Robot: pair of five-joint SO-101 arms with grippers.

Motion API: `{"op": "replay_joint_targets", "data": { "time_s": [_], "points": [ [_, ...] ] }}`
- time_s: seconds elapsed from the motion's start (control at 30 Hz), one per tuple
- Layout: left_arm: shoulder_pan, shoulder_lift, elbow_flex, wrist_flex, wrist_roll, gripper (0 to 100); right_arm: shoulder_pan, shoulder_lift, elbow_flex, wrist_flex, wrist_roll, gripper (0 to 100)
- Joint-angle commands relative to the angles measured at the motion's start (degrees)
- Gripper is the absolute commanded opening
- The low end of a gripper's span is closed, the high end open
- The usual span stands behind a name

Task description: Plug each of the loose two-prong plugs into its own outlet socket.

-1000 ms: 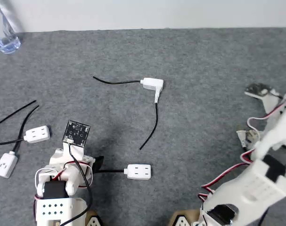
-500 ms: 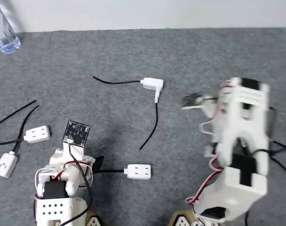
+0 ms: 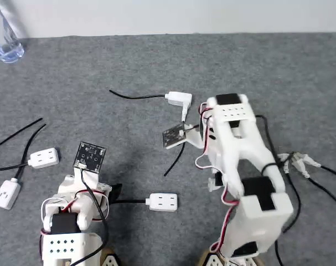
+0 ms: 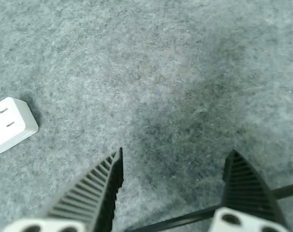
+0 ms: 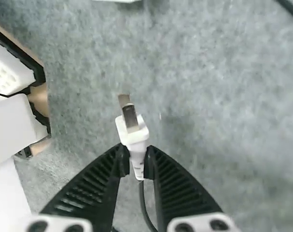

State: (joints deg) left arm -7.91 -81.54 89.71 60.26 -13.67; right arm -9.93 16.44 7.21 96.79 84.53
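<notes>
Once far right, gripped plug (image 5: 132,133) central.

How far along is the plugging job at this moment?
Done: one plug seated in the far socket; the near socket, the middle socket and the edge socket all show empty slots. In hand: the right end effector is shut on a two-prong plug. The left end effector hangs open over the carpet. Left: the other insertions.
</notes>
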Motion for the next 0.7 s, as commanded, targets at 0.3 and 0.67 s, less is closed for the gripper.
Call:
{"op": "replay_joint_targets", "data": {
  "time_s": [0.3, 0.67],
  "points": [
    [0.53, -0.35, -0.57, -2.11, 0.26, 32, -0.84, 4.53, -0.44, -9.98, -7.74, 16.3],
    [0.53, -0.35, -0.57, -2.11, 0.26, 32, -5.14, -0.75, -0.44, -4.7, -7.74, 17.7]
  ]
}}
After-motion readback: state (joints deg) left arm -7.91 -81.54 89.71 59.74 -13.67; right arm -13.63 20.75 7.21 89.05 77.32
